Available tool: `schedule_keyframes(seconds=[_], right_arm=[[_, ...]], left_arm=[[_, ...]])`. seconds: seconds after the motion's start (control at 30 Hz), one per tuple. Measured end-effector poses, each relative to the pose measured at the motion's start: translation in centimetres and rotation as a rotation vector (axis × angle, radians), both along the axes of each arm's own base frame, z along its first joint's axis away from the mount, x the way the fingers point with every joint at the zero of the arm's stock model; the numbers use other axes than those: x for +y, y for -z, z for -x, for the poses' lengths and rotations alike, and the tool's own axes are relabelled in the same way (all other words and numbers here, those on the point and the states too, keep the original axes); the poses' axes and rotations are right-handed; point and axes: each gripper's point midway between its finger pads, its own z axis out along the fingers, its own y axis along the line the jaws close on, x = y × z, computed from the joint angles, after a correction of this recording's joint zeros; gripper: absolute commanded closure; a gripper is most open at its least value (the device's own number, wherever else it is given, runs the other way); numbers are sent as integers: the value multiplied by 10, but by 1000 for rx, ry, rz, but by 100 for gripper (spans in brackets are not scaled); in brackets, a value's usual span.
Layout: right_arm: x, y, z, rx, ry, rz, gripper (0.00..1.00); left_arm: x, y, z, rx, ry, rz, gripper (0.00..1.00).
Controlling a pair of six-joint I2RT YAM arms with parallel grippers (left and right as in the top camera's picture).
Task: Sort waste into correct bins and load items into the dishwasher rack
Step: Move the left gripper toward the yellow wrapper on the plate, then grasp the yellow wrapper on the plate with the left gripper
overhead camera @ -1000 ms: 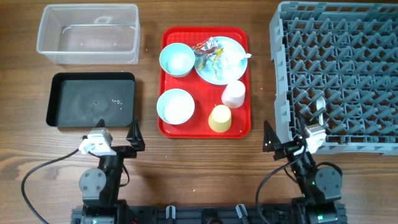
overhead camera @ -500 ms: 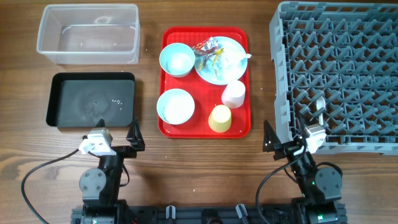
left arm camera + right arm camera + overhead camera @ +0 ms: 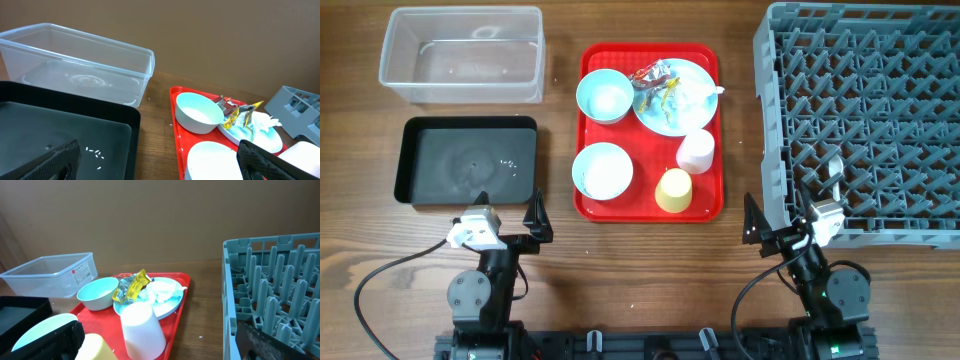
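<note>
Looks like matt, grained wood across the table [image 3: 650, 260]. Reads as clear, glossy plastic in the far-left tub [image 3: 460, 92], glossy plastic in the black tray [image 3: 440, 160] near it, shiny plastic in the red tray [image 3: 650, 213] in the middle. Appears as dull grey moulded plastic in the rack [image 3: 860, 110] on the right. Shows smooth, softly glossy bowls [image 3: 604, 97], crinkled shiny foil wrappers [image 3: 655, 78], smooth cups [image 3: 696, 151].

both arms folded low at near table edge; left gripper [image 3: 509, 207], right gripper [image 3: 790, 200] jaws spread wide.
</note>
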Motion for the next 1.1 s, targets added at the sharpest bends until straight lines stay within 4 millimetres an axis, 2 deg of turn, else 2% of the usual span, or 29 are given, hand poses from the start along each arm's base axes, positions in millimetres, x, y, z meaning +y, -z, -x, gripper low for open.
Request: schedule_keyframes(seconds=[0.1,0.23,0.37,0.47,0.53,0.6,0.63,0.7,0.77,0.83,0.87,0.93,1.0,1.03,1.1], right_arm=[[0,0,0,0,0,0,0],[2,-13,1,-52,-13,-6,0],[3,-15,2,-61,-20,-3,0],[3,-41,7,-109,-18,55,0],[1,-62,12,-124,-10,89,0],[-2,-92,13,-132,5,115,0],[-2,-97,10,-105,8,124,0],[-2,-101,-2,-19,9,137,0],[1,-101,-24,104,4,154,0],[2,-96,-38,195,-1,166,0],[3,-94,-44,235,-3,171,0],[6,-85,-67,323,-7,177,0],[6,-63,-75,418,-4,158,0],[4,-52,-76,464,3,145,0],[-6,-47,-78,497,22,96,0]], left_arm=[[0,0,0,0,0,0,0],[-2,0,0,-2,9,1,0],[-16,-1,2,5,92,8,0],[-21,-6,10,61,123,13,0],[-23,-21,16,96,134,3,0],[-24,-54,15,92,143,-12,0],[-26,-70,11,100,154,-14,0],[-30,-87,0,152,180,-11,0],[-39,-117,-35,234,232,6,0],[-50,-137,-76,317,290,23,0],[-53,-143,-89,320,301,22,0],[-87,-167,-147,327,399,-13,0],[-124,-167,-181,366,485,-48,0],[-153,-172,-210,361,540,-70,0],[-185,-156,-233,402,597,-91,0]])
